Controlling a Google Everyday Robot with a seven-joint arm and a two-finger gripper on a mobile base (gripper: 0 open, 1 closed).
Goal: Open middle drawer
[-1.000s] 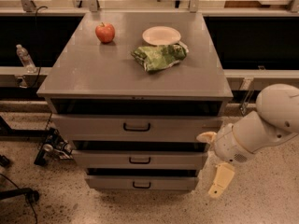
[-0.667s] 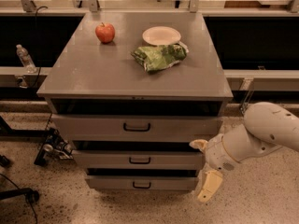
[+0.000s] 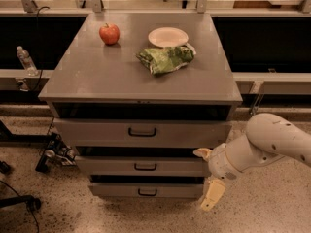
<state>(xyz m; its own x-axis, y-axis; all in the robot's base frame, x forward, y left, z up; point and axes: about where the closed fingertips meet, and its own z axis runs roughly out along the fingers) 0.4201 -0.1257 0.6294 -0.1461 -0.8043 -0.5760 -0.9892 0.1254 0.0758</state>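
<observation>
middle drawer (image 3: 107, 167), claw (image 3: 208, 174) at its right end

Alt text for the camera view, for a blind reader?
An open white gripper sits at the right end of the wide grey metal middle drawer, away from its handle. A red apple, white plate and green bag rest on top.

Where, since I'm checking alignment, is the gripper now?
In the camera view, the gripper is low on the right, at the right end of the middle drawer, away from its handle.
</observation>
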